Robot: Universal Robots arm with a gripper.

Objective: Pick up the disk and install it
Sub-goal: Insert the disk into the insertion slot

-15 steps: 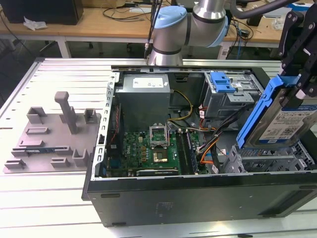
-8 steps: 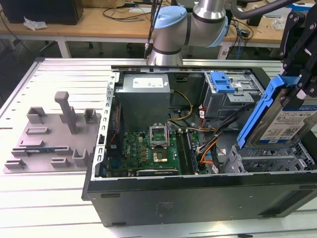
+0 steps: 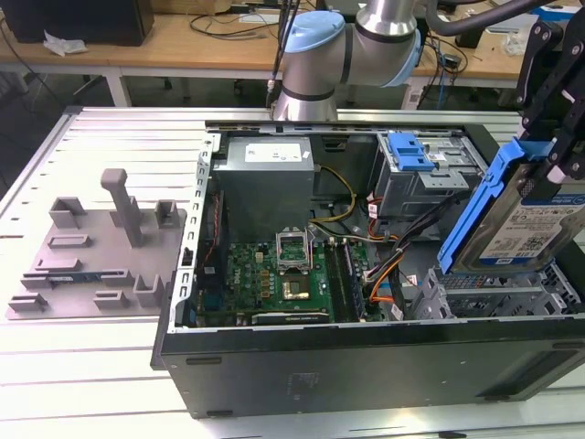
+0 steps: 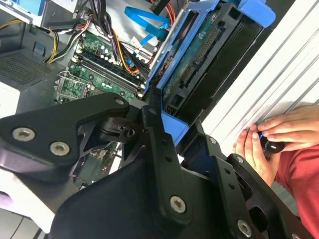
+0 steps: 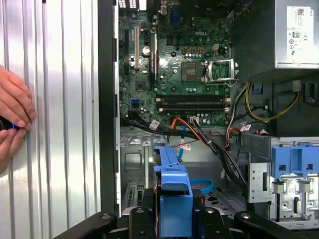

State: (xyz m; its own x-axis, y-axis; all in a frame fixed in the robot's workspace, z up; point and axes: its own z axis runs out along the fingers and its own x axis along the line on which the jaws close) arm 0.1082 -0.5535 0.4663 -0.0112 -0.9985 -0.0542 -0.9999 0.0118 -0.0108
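Observation:
The disk (image 3: 528, 222), a silver-grey drive with a white and blue label in a blue plastic carrier (image 3: 475, 215), hangs tilted on edge at the exterior view's right. It is just above the metal drive cage (image 3: 498, 293) in the open computer case (image 3: 366, 361). My black gripper (image 3: 546, 157) is half open at its upper end. In the first wrist view the carrier's blue edge (image 5: 172, 191) runs out from my gripper (image 5: 172, 221) over the case floor. In the second wrist view the disk (image 4: 199, 55) extends beyond my gripper (image 4: 172, 127).
The case holds a green motherboard (image 3: 274, 274), a grey power supply (image 3: 270, 178), loose cables (image 3: 384, 265) and another blue-latched bay (image 3: 411, 151). A grey fixture block (image 3: 101, 247) lies at the exterior view's left. A person's hands (image 4: 279, 134) rest on the ribbed table beside the case.

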